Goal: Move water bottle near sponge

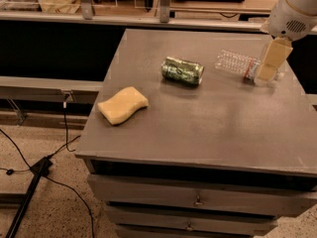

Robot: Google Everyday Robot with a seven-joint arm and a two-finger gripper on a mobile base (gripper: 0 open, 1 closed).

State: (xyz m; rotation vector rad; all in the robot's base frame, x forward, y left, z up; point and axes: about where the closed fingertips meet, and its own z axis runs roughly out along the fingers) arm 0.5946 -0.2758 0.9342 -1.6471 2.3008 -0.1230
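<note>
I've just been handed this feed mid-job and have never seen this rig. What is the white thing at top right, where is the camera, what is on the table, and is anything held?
There is only one camera view. It looks down on a grey metal table with drawers below; where the camera is mounted is not on record. The white shape at top right is the robot's right arm, and the tan block hanging from it is its gripper. The gripper hangs at the table's far right, overlapping the label end of a clear ribbed plastic water bottle that lies on its side. Whether it touches or holds the bottle cannot be told. Left of the bottle lies a crushed green drink can. The pale yellow wavy-sided sponge sits near the left edge, apart from both.
</note>
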